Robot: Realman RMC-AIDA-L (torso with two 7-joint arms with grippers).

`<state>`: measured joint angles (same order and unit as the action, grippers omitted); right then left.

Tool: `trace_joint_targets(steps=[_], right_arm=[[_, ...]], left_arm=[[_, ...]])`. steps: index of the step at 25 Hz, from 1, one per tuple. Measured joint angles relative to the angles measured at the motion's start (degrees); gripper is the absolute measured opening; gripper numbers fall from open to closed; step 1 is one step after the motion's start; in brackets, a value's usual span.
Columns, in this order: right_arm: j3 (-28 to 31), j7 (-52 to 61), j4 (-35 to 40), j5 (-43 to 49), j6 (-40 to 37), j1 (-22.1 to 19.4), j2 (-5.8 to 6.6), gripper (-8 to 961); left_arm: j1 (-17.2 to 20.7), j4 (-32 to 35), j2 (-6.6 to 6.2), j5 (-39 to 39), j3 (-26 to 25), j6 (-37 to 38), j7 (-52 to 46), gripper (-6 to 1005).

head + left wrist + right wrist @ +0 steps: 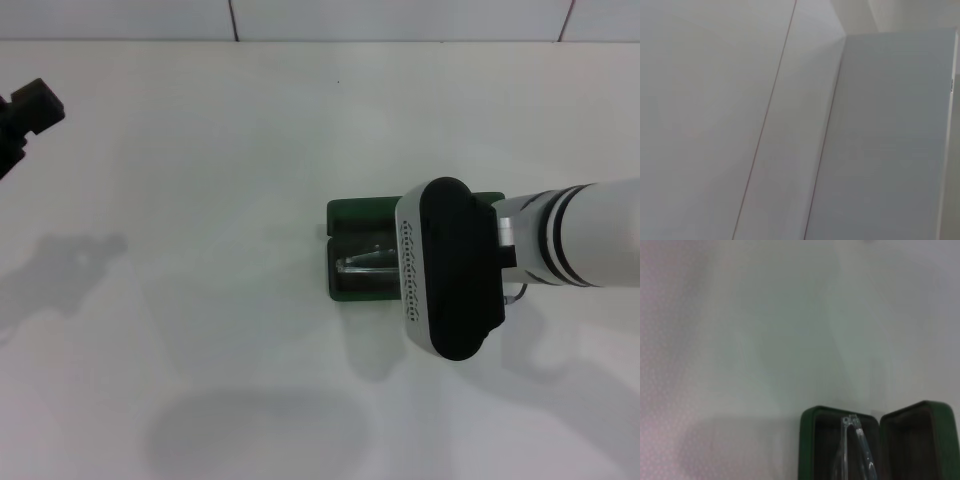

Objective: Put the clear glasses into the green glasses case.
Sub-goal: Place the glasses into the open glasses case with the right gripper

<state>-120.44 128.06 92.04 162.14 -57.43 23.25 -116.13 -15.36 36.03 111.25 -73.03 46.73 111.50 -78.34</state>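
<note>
Currently, head view: one green glasses case (350,215) lies open on the white worktop (220,200), one pair of clear glasses (368,260) inside its lower tray. Right arm covers the case's right half; right hand hidden, grip state can't be told. Left hand (28,112) parked at far left edge, state unclear.

Left wrist view: blank pale surfaces only.

Right wrist view: case (807,440) open, both halves lined dark; glasses (856,447) in one half.

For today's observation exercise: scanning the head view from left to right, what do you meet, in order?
Left gripper at the far left edge, then the green glasses case with the clear glasses inside it, then the right arm's wrist over the case.
</note>
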Motion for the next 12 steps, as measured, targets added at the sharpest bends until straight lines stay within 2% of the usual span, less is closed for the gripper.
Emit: trace_joint_targets(steps=[12], right_arm=[[-0.86,0.0,-2.95,1.18,3.6,-0.05,0.04,83]], left_arm=[[0.26,0.0,-0.13,-0.03,0.02,0.01,-0.37,43]])
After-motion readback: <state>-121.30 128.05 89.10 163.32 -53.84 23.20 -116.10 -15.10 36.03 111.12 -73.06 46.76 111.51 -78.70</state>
